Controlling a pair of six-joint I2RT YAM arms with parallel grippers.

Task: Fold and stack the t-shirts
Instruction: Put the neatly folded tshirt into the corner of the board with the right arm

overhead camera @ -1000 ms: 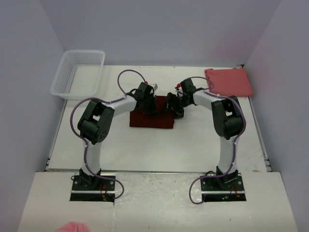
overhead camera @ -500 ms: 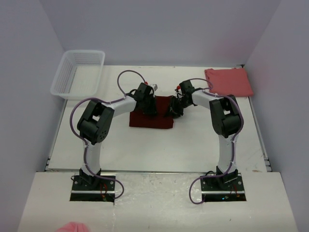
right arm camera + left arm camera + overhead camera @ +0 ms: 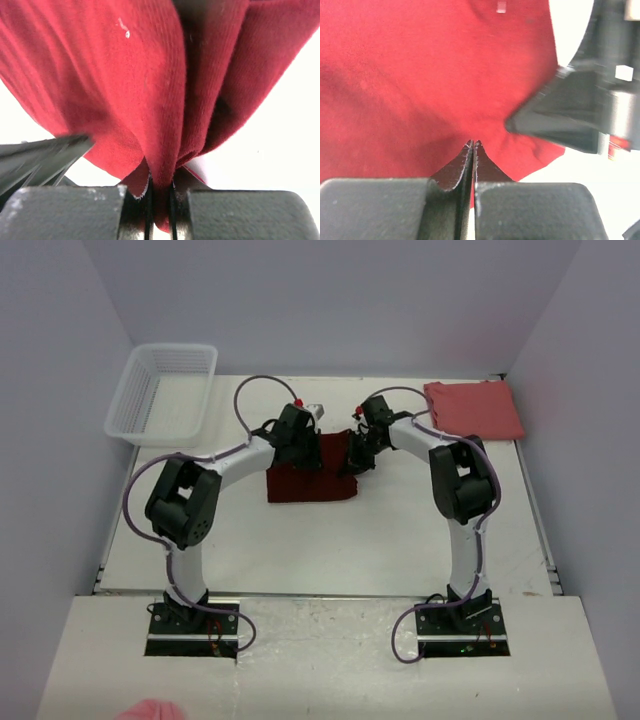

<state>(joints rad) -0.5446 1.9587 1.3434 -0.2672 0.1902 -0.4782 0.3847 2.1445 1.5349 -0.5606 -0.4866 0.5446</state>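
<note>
I see bare table (image 3: 400,535) in front of the maroon shirt (image 3: 312,483), its right side pinched tight by the right gripper (image 3: 160,190).

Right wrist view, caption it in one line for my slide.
Right gripper pinches a bunched fold of the dark maroon t-shirt, white table showing beside it.

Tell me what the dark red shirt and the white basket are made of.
Dark maroon cloth t-shirt: soft knit fabric, likely cotton jersey, matte; fine ribbing shows and it bunches into limp folds. White mesh basket: looks like thin moulded plastic, slightly translucent; open lattice walls, stiff rim.
</note>
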